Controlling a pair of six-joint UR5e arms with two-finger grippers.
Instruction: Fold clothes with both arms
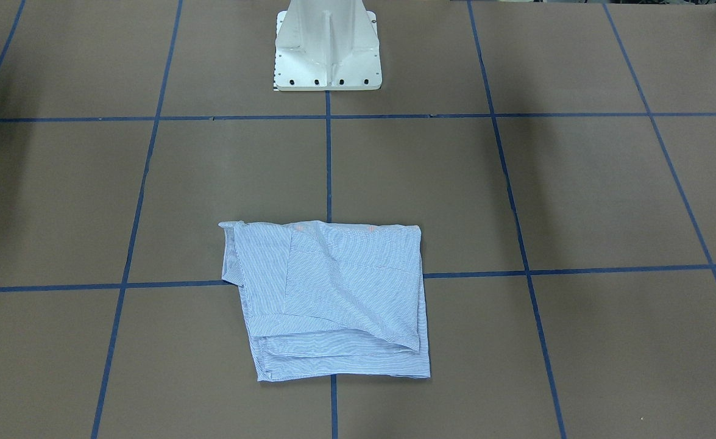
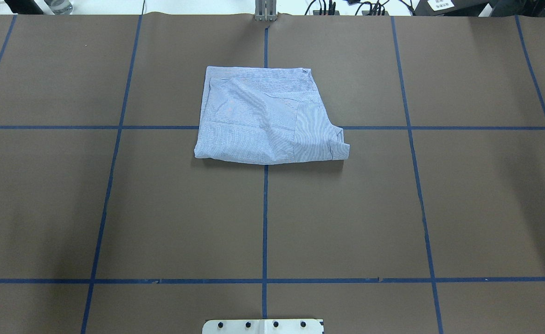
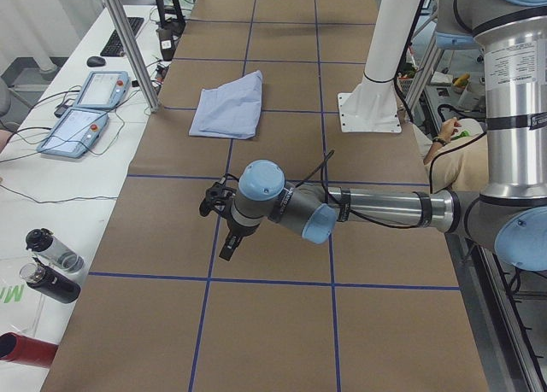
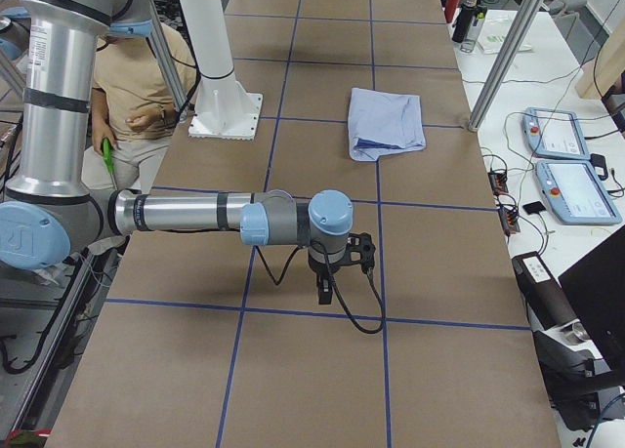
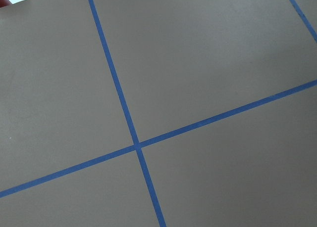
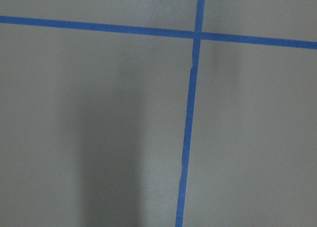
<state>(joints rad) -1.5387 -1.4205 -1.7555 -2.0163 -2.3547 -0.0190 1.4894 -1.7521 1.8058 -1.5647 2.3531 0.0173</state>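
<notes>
Left hand (image 3: pixel 228 248) pointing down, right hand (image 4: pixel 325 290) likewise; shirt (image 2: pixel 265 118) folded, well apart

Brown table (image 2: pixel 161 208) with blue tape grid (image 2: pixel 265 222), folded light blue shirt (image 2: pixel 253 120) and white pedestal base (image 1: pixel 327 61) on top

Left arm (image 3: pixel 376 208) and right arm (image 4: pixel 186 214): chunky silver-grey tubes, light blue joint caps (image 3: pixel 261 180), loose black cables (image 3: pixel 318 166). White pedestal (image 1: pixel 327 55), dark bolts (image 1: pixel 317 82) along its foot.

l gripper (image 3: pixel 227 248) & r gripper (image 4: pixel 324 290): jaw state too small
</notes>
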